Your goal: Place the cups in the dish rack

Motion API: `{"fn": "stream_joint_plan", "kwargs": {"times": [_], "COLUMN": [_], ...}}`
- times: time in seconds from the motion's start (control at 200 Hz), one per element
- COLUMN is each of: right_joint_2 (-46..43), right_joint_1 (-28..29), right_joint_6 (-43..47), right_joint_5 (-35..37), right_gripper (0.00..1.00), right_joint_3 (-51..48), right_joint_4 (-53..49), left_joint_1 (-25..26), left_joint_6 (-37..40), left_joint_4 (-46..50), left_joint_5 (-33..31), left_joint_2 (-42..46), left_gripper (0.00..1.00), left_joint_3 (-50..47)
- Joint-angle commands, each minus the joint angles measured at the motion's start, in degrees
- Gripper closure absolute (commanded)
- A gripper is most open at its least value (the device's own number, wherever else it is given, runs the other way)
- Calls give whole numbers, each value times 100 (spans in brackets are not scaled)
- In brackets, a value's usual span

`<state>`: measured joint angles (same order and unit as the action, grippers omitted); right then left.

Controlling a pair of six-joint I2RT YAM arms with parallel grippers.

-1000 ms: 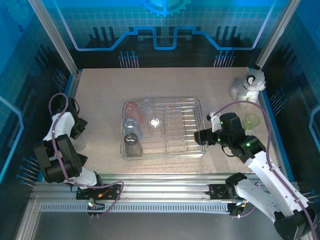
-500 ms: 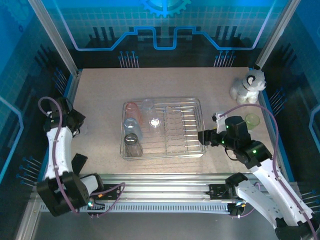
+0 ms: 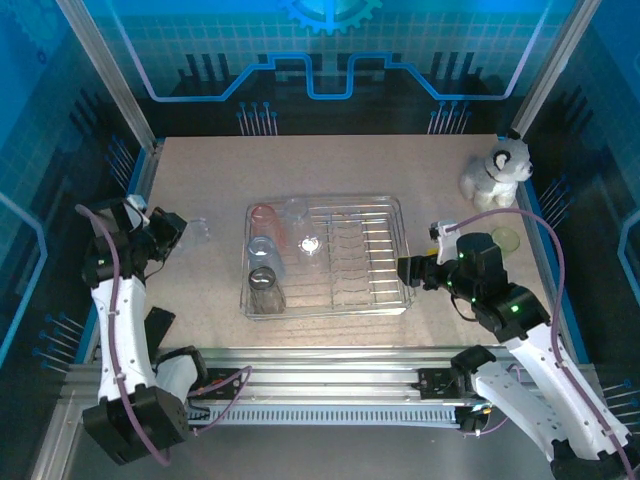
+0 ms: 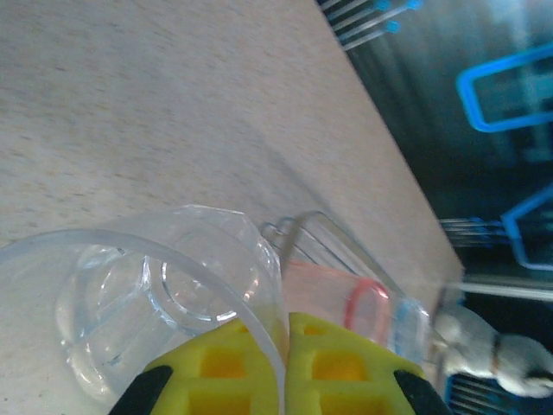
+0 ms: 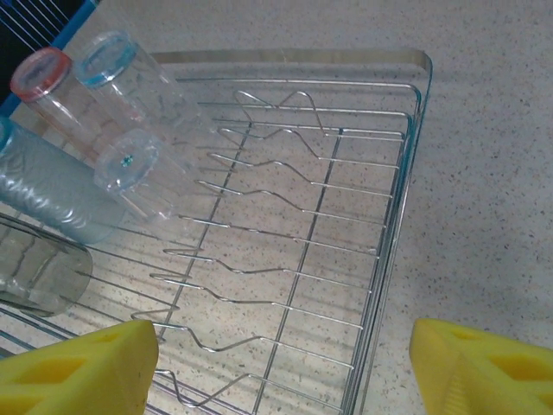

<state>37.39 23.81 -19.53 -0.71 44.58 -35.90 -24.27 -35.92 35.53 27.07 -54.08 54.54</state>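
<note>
My left gripper [image 3: 176, 232] is shut on the wall of a clear cup [image 3: 197, 230], left of the dish rack [image 3: 392, 205]. In the left wrist view the yellow fingertips [image 4: 337, 346] pinch the clear cup's [image 4: 147, 290] rim, with the rack's pink cup [image 4: 333, 298] beyond. The rack holds a red-pink cup [image 3: 262, 215], a blue cup [image 3: 262, 246], a grey cup [image 3: 266, 284] and two clear cups [image 3: 296, 208] [image 3: 312, 243]. My right gripper [image 3: 408, 272] hangs open over the rack's right edge [image 5: 393, 216], holding nothing. A green cup [image 3: 505, 238] stands on the table behind the right arm.
A white-grey plush toy [image 3: 496, 172] sits at the back right corner of the table. The rack's right half [image 5: 285, 216] shows bare wire prongs. Blue side walls border the table on both sides.
My left arm has swung out from its base toward the rack with its jaws shut on the clear cup. My right gripper has drifted slightly right, still open.
</note>
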Motion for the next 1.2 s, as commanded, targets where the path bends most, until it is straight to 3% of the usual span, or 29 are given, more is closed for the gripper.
{"fn": "stream_joint_plan", "kwargs": {"times": [0.0,0.12,0.32,0.47,0.731,0.956,1.196], "right_joint_2": [-136,-205,113,453,1239,2053,2711], "right_joint_1": [-94,-94,-170,-401,-521,-129,513], "right_joint_6": [-51,-110,-287,-474,-1231,-1618,-1256], "right_joint_5": [-183,-427,-967,-1924,-3426,-3841,-3819], "right_gripper": [22,21,11,10,9,8,4], "right_joint_3": [32,-1,358,548,1053,1392,1799], "right_joint_4": [325,653,723,969,2491,3322,3109], "left_joint_1": [43,351,1476,2130,3115,3941,4253], "left_joint_6": [-322,-547,-567,-906,-1431,-1670,-1968], "left_joint_4": [-494,-905,-1352,-2072,-3388,-4365,-5182], "left_joint_5": [1161,1716,2004,2244,2243,2152,2208], "left_joint_2": [314,488,547,548,374,73,-124], "left_gripper": [100,100,100,100,100,100,100], "left_joint_3": [122,234,542,325,-208,-482,-581]}}
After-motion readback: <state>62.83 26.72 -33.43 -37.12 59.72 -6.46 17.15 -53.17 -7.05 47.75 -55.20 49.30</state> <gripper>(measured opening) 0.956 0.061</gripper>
